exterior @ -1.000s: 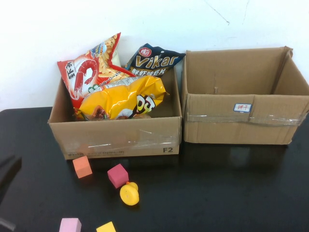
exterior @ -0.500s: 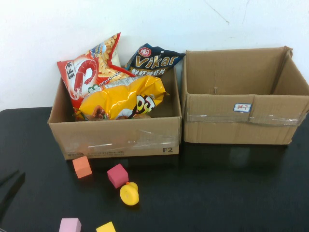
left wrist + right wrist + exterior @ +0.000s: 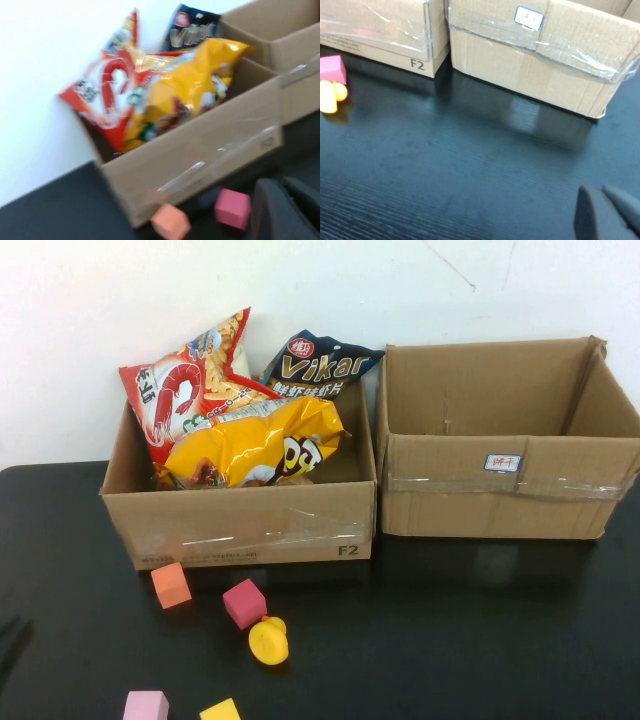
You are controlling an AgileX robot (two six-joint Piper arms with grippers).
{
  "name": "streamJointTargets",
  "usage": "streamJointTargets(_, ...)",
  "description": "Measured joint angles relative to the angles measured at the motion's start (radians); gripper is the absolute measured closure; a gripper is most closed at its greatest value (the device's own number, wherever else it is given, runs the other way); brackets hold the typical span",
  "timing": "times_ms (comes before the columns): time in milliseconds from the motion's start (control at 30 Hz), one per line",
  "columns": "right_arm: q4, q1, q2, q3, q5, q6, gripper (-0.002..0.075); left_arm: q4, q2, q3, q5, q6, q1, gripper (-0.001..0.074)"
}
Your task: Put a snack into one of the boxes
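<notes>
Right now my left pincer (image 3: 285, 210) and right pincer (image 3: 607, 215) sit lower right in their wrist frames; both are pressed together. Yellow snack bag (image 3: 255, 445) lies in the left box (image 3: 240, 525); its slippery foil could escape a shallow pinch.
</notes>
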Motion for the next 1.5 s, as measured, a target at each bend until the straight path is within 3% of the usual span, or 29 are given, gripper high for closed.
streamJointTargets(233, 0.013, 0.0, 0.0, 0.0, 0.0, 0.0, 0.0723, -0.029, -0.207, 0.223, -0.201, -0.016, 0.254, 0.0736)
streamJointTargets(400, 0.013, 0.0, 0.0, 0.0, 0.0, 0.0, 0.0723, -0.039, -0.293, 0.336, -0.192, -0.028, 0.336, 0.0736)
streamJointTargets(667, 0.014, 0.0, 0.0, 0.0, 0.002, 0.0, 0.0724, -0.108, -0.345, 0.346, 0.079, -0.046, 0.348, 0.0736)
streamJointTargets(1500, 0.014, 0.0, 0.0, 0.002, 0.006, 0.0, 0.0724, -0.113, -0.345, 0.343, 0.094, -0.069, 0.348, 0.0736)
